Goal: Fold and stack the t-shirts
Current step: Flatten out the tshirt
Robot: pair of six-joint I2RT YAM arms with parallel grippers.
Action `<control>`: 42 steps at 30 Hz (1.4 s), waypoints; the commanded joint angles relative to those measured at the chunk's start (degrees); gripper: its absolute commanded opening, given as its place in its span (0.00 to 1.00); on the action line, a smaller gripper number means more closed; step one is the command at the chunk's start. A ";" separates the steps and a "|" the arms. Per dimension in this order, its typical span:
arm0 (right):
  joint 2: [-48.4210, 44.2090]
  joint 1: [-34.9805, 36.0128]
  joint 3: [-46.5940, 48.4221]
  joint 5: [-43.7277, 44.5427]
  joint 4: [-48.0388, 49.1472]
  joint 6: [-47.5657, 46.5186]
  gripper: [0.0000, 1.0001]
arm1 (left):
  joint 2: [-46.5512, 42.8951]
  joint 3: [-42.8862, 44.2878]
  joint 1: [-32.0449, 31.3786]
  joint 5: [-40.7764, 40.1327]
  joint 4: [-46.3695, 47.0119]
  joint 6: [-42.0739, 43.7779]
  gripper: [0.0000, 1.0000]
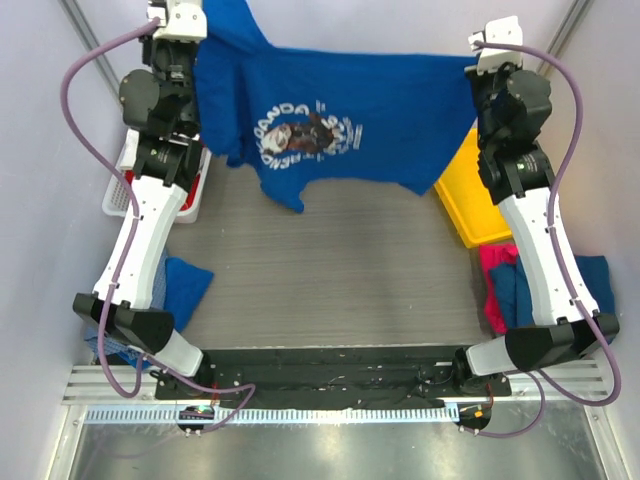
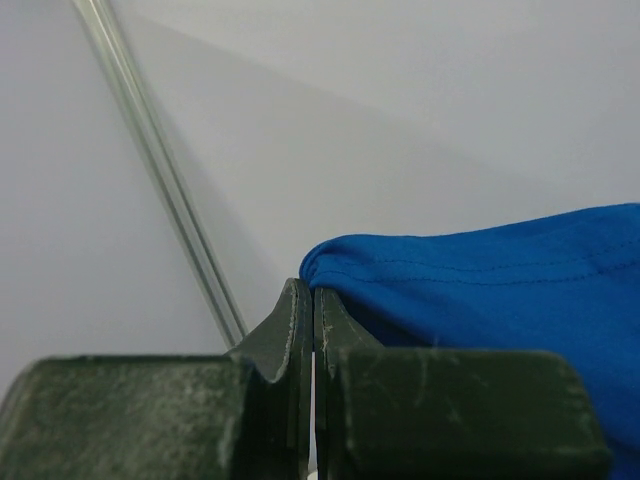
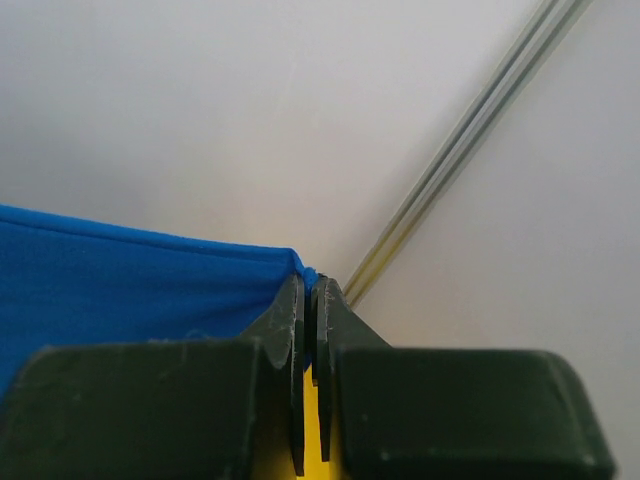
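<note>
Two arms hold the royal blue t-shirt [image 1: 400, 110] stretched between them above the far edge of the table [image 1: 340, 270], its round white-and-brown chest print [image 1: 305, 135] turned sideways and facing the overhead camera. The left gripper [image 2: 313, 295] has its jaws pressed together on a stitched edge of the cloth at the far left corner. The right gripper [image 3: 310, 285], jaws likewise closed with only a sliver between them, pinches a corner of the same shirt at the far right. The top edge runs fairly taut from one grip to the other, while the rest hangs in loose folds toward the table. Whether the lowest fold touches the surface cannot be told.

A plain blue t-shirt [image 1: 188, 285] lies crumpled by the left edge, beside the left arm. A magenta pink t-shirt [image 1: 495, 290] and another blue one [image 1: 597, 275] sit in a heap at the near right, partly behind the right arm. A yellow bin [image 1: 470, 210] stands at the right edge and a white basket [image 1: 118, 195] at the left.

The step in hand looks like the spreading-out that comes before the first fold: the shirt is lifted and opened, but not yet laid flat. No folded stack is in view, so the task appears to be near its start. The next move likely calls for both arms to go farther up and away from the near edge together, holding their spacing so the cloth stays stretched and can later settle flat on the bare middle of the table, without bunching or catching on the bin.
</note>
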 commanded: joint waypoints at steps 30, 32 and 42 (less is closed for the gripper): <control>21.34 -0.96 33.32 5.33 6.68 -0.95 0.01 | 20.24 35.27 7.70 -2.54 4.80 -8.41 0.00; 20.55 -1.05 33.59 5.68 6.76 -1.13 0.01 | 19.89 36.06 7.61 -3.07 6.21 -7.18 0.00; 8.69 -1.05 14.10 4.89 6.76 0.63 0.01 | 11.81 26.34 7.79 -9.40 2.96 -6.37 0.00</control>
